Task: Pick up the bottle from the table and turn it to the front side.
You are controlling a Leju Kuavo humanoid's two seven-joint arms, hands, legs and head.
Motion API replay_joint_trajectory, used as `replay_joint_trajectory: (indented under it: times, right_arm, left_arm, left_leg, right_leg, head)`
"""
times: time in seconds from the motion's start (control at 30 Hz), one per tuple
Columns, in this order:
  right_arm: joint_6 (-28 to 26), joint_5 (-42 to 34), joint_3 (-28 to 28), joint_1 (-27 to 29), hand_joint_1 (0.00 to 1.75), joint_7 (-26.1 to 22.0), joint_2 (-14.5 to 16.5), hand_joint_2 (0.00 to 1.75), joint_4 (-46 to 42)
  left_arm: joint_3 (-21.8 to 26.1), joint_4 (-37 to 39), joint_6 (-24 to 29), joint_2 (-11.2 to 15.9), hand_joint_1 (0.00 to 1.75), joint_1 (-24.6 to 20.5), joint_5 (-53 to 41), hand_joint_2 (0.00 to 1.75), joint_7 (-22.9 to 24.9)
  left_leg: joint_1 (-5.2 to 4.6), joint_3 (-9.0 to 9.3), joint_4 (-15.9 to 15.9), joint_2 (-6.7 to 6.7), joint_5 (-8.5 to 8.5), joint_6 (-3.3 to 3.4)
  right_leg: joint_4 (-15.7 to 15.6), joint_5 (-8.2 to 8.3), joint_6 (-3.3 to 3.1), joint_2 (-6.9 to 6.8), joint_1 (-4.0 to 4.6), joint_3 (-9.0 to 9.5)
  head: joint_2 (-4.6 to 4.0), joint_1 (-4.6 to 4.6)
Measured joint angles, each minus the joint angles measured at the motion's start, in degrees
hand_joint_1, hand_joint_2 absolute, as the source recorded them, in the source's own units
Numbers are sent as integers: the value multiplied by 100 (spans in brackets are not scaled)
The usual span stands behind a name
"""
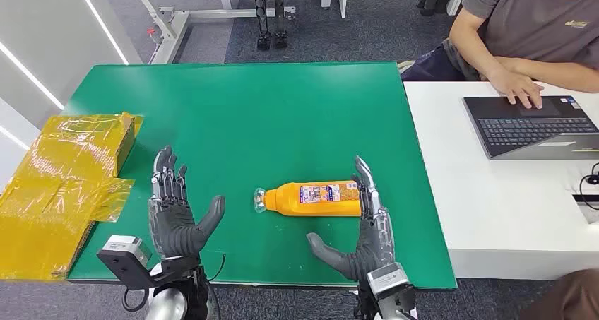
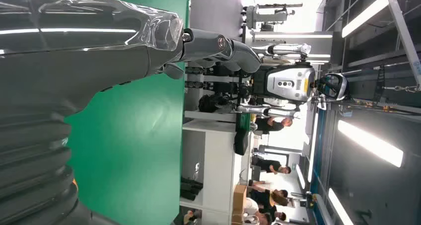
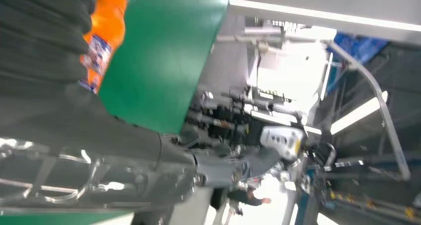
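An orange bottle (image 1: 314, 198) with a clear cap and a printed label lies on its side on the green table (image 1: 268, 115), cap pointing left. My right hand (image 1: 362, 229) is open just to the right of it, fingers stretched along the bottle's base end, thumb spread to the left. The bottle (image 3: 99, 41) shows beside the dark fingers in the right wrist view. My left hand (image 1: 172, 214) is open over the table's front left part, a hand's width left of the cap, holding nothing. Its grey cover (image 2: 69, 71) shows in the left wrist view.
Yellow plastic-wrapped boxes (image 1: 63, 186) sit at the table's left edge. A white desk (image 1: 494, 214) adjoins on the right with a laptop (image 1: 537, 126) and a seated person (image 1: 530, 30) typing. A white frame stands behind the table.
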Motion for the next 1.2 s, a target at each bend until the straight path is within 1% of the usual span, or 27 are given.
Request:
replay_joint_trajectory:
  times: [0.07,0.2,0.33,0.47,0.6,0.77,0.9,1.0,1.1,1.2]
  right_arm:
    - [25,156,-1,-51,0,73,-5,175,24]
    - [135,1083,-8,-295,0,433,-93,175,138]
    - [325,1604,-33,-462,0,699,-201,175,257]
    - [895,2718,-27,-861,0,1180,-430,175,582]
    - [1411,3189,-25,-1550,0,1318,-678,175,1142]
    - [2010,3401,45,-2399,0,1493,-1037,175,1828]
    - [2617,3347,294,-3074,0,1574,-1381,175,2361]
    - [2880,3275,495,-3528,0,1591,-1606,175,2767]
    - [3138,3188,723,-3877,0,1591,-1744,175,3185]
    - [3529,3027,979,-4184,0,1515,-1848,175,3558]
  left_arm:
    - [0,0,-31,0,0,-7,-1,175,0]
    - [0,0,-166,0,0,-73,-7,175,15]
    - [0,0,-213,0,0,-118,-15,175,22]
    - [1,2,-228,2,0,-161,-26,175,19]
    - [4,1,-226,10,0,-192,-18,175,18]
    - [6,0,-255,58,0,-194,17,175,30]
    - [7,1,-370,101,0,-228,99,175,86]
    - [6,19,-476,113,0,-324,140,175,135]
    - [4,79,-567,110,0,-490,161,175,191]
    - [4,159,-632,107,0,-678,218,175,275]
  left_leg:
    - [0,0,0,0,0,0]
    - [0,1,1,0,0,0]
    - [0,1,1,0,0,0]
    - [-1,0,2,2,1,1]
    - [-1,1,3,2,3,2]
    - [-2,-1,7,-3,7,4]
    - [-2,-1,9,-3,7,4]
    - [-3,-2,10,-4,7,4]
    - [-3,-2,11,-4,7,4]
    - [-3,-1,12,-4,7,4]
  right_leg:
    - [0,0,0,0,0,0]
    - [0,0,0,0,0,0]
    - [0,1,0,1,-1,1]
    - [0,1,0,3,-1,0]
    - [0,6,-1,2,-1,1]
    - [0,9,1,-5,-2,2]
    - [0,10,1,-4,-3,1]
    - [0,10,1,-5,-4,1]
    - [0,10,2,-5,-4,1]
    - [0,11,2,-4,-4,1]
  head:
    - [0,-1]
    - [0,0]
    - [-1,0]
    - [0,1]
    - [0,-2]
    - [0,-2]
    - [0,0]
    - [0,0]
    - [0,-1]
    - [0,-1]
